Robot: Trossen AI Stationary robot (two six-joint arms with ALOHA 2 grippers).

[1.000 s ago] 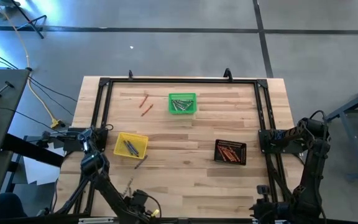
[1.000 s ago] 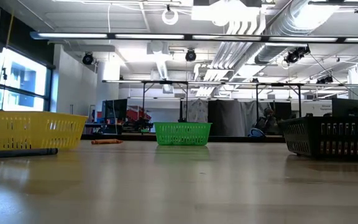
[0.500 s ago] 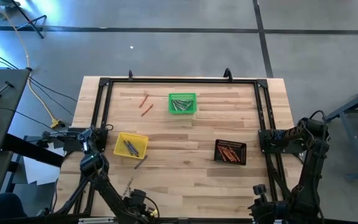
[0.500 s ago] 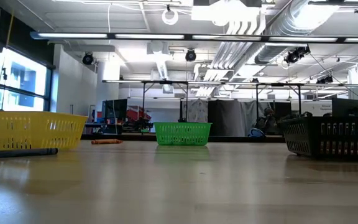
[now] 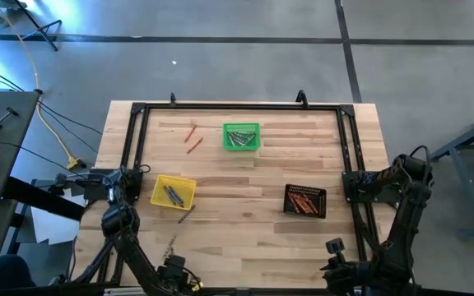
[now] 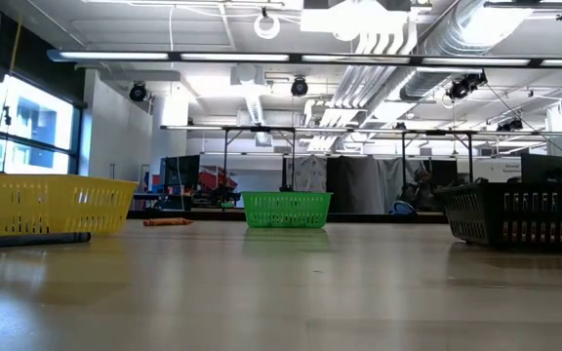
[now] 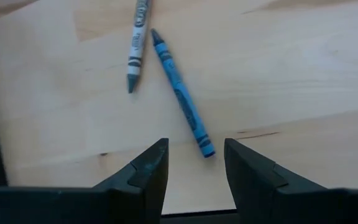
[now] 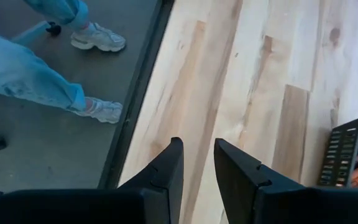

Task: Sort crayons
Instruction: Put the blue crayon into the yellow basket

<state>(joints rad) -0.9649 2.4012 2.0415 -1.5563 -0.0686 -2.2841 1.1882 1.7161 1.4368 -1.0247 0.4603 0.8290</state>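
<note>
Two crayons lie flat on the wood near the table's near edge: a blue crayon (image 7: 182,93) and a grey crayon (image 7: 135,46). My left gripper (image 7: 194,158) hangs open just above them, the blue crayon's end showing between its fingertips, untouched. In the high view it is at the near edge (image 5: 172,265). Two orange-red crayons (image 5: 192,140) lie at the far left, and one dark crayon (image 5: 186,215) rests beside the yellow basket (image 5: 174,191). My right gripper (image 8: 197,162) hangs open over bare wood at the near right (image 5: 334,246).
A green basket (image 5: 242,136) with grey crayons stands at the far middle, and a black basket (image 5: 305,201) with orange crayons at the right. A black frame (image 5: 237,107) borders the table. A person's legs and shoes (image 8: 98,37) show beyond the table's edge.
My right gripper has shifted a little toward the table's left edge along the near side, and both grippers have rolled at the wrist. Their fingers keep the same gap. No crayon or basket has moved.
</note>
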